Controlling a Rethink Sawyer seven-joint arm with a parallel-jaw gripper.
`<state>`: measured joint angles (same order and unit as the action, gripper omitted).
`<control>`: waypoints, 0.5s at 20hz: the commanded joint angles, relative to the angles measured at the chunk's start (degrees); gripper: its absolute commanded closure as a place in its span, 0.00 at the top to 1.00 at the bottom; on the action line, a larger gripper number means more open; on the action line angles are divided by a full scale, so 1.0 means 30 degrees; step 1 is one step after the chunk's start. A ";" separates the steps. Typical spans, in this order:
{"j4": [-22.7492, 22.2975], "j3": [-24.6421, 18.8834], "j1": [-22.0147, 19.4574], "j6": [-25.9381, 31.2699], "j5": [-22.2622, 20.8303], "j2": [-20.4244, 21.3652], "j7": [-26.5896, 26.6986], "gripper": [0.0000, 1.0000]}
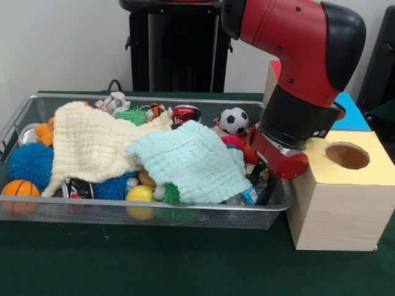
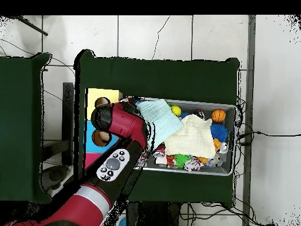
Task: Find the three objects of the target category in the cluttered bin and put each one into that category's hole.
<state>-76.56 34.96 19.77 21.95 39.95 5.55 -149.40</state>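
The wire mesh bin holds a cream cloth, a mint cloth and several balls. My gripper is down inside the bin's right end, close to the front rim. A clear plastic bottle with a blue-white label lies right beside it, partly under the mint cloth. I cannot tell whether it is held. Other clear bottles or cups are hidden. The blue box top shows behind my arm, with its hole hidden there. In the overhead view the hole shows partly beside my arm, and the gripper is hidden under it.
A yellow-topped wooden box with a round hole stands against the bin's right end. A red top shows behind the arm. The bin also holds a soccer ball, an orange ball, a blue spiky ball and a yellow ball.
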 commanded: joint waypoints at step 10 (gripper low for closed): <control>0.0419 -0.2656 -0.0811 -0.0288 0.0833 -0.2438 -0.4238 0.00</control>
<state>-76.53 34.97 19.77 21.95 39.96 5.54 -149.40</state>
